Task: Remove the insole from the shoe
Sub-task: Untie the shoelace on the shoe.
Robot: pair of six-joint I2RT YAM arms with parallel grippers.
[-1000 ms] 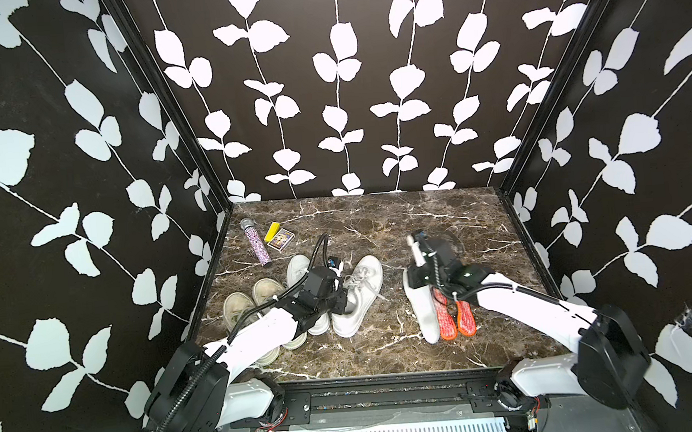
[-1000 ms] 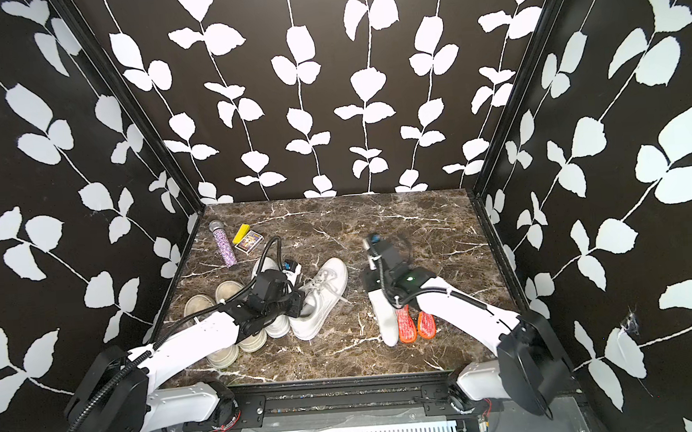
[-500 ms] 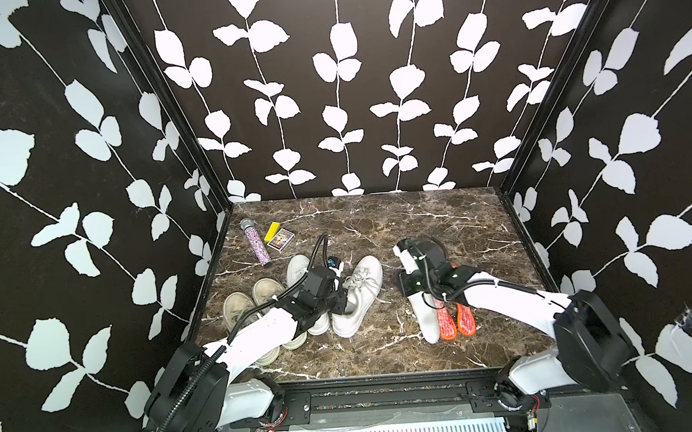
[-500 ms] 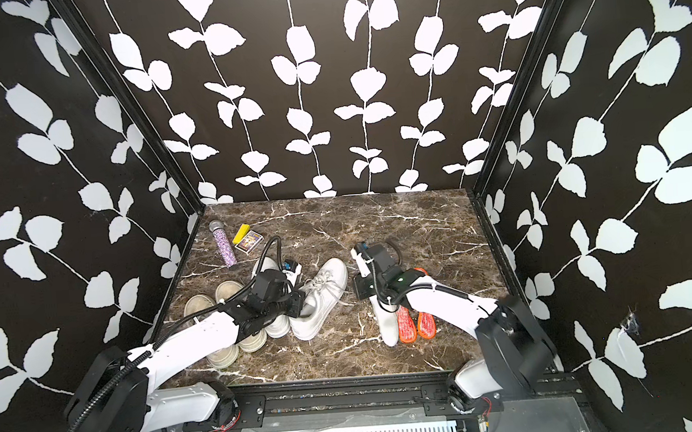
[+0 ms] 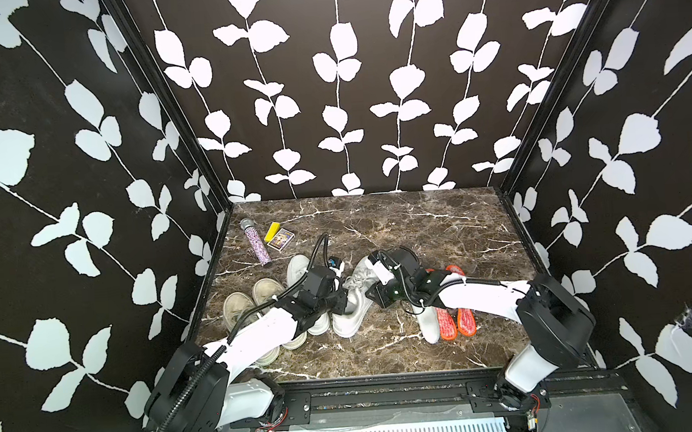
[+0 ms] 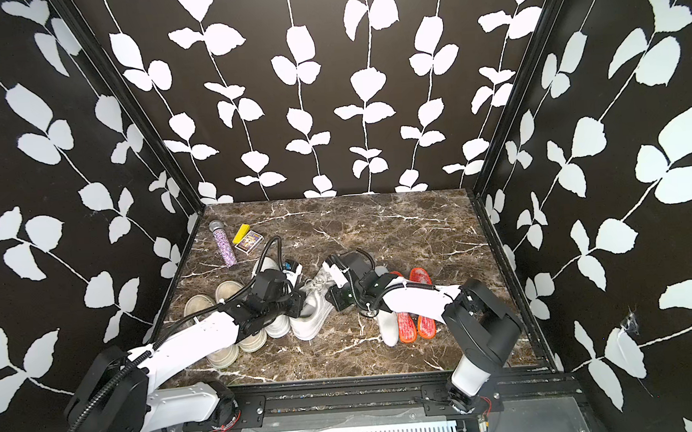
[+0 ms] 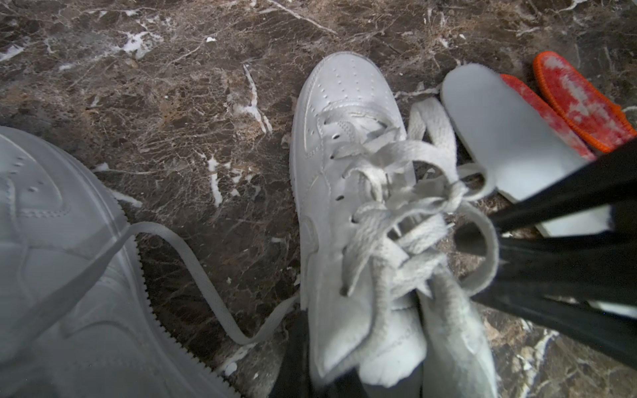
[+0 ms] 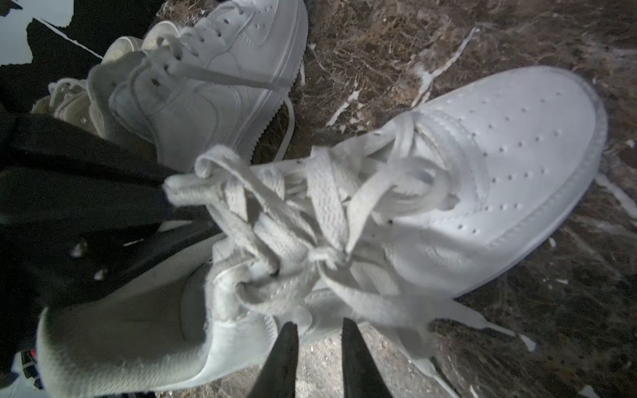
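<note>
The right gripper (image 8: pixel 317 348) has its jaws slightly apart and holds nothing; bare marble tabletop (image 8: pixel 319 374) shows through the gap. Just ahead of its tips is the side of a white sneaker (image 8: pixel 499 165), close to the tangled laces (image 8: pixel 310 220). On the sneaker's opposite side, the left gripper (image 5: pixel 339 303) is clamped tight on the collar, with one finger inside the opening. What lies inside the sneaker cannot be made out. Behind the right gripper, under its arm, a white insole (image 7: pixel 510 138) lies flat just beside two orange insoles (image 7: pixel 586 103). Beyond the left gripper are a second white sneaker (image 8: pixel 213 86) and a pair of beige shoes (image 5: pixel 238 308).
</note>
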